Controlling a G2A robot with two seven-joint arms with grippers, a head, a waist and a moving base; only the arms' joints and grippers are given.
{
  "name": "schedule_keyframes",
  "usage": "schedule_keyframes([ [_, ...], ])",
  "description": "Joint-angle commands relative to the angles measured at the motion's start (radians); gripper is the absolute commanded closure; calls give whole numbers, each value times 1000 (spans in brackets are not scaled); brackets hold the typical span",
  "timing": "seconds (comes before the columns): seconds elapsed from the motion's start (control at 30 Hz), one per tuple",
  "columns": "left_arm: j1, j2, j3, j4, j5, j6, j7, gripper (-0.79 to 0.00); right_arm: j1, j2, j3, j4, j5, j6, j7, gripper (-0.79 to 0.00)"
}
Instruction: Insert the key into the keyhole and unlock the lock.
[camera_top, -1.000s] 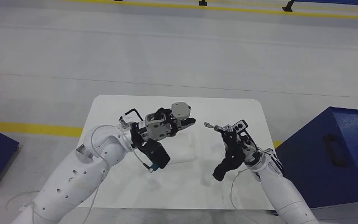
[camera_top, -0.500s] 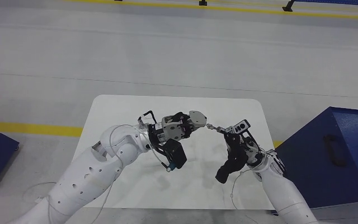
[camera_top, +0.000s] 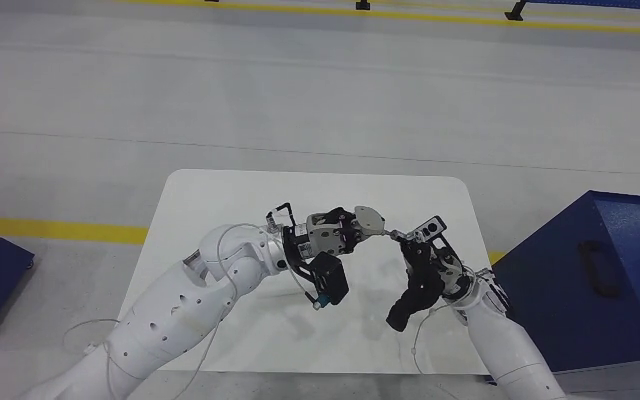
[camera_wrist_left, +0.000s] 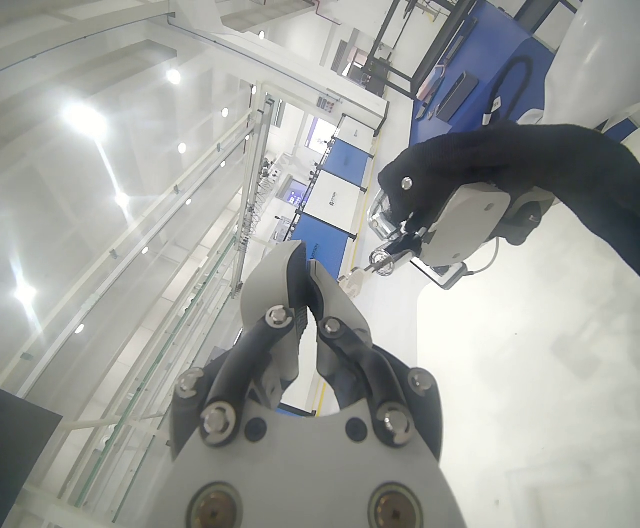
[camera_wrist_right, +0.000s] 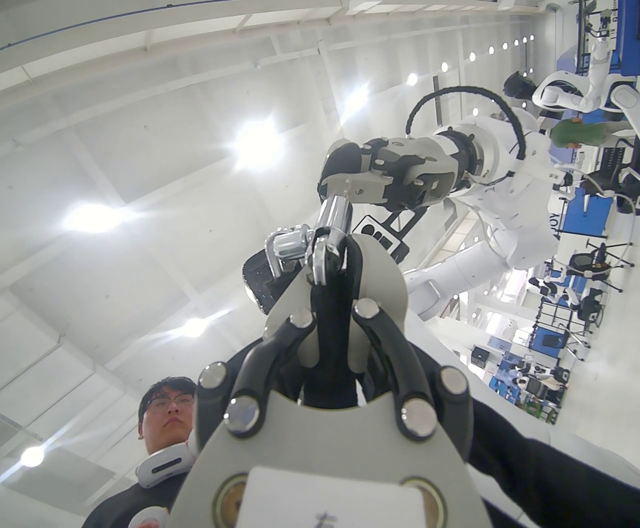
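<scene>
Chrome shows between the fingers of the right claw (camera_wrist_right: 329, 254), which is clamped on the lock (camera_wrist_right: 287, 247). It holds the lock up above the white surface (camera_top: 250, 200), with the barrel pointing away toward the other arm. The left claw (camera_wrist_left: 303, 272) is pinched tight. In the right wrist view a thin sliver of metal pokes out from the lock toward it, which I take for the key (camera_wrist_right: 346, 189). The key's blade is already in the lock's barrel.

The step in hand looks like turning: the key is already in the lock, and turning is not yet done. Next, the left claw would need to open and back off the key's head while the right claw stays rigid. If the key is turned at a slant it could jam or slip in the pads.

A second ago the left claw was well apart from the lock. It has since swung across the surface to reach the lock, while the right claw has barely shifted.
</scene>
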Motion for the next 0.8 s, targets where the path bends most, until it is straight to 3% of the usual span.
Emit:
schedule_keyframes([
  [0.0, 1, -5, 2, 4, 5, -3, 1, 0, -2, -1, 6, 2, -1, 2, 3, 0],
  [0.27, 9, -7, -48, 1, 16, 0, 6, 0, -1, -3, 32, 18, -7, 9, 4, 0],
  [0.3, 10, -6, -51, -1, 17, -2, 9, -234, 0, -3, 35, 20, -12, 12, 3, 0],
  [0.33, 10, -6, -51, -1, 17, -2, 9, -671, 2, -3, 41, 24, -13, 11, -1, 0],
  [0.37, 10, -6, -51, -1, 17, -2, 9, -785, 2, -3, 41, 24, -13, 11, -1, 0],
  [0.6, 19, -6, -56, 2, -3, -9, -1, -785, 5, -1, 59, 12, -37, -27, -30, 0],
  [0.77, 62, -7, -151, -10, -336, -141, -73, -785, 21, 10, 124, 1, -121, -127, -4, 0],
])
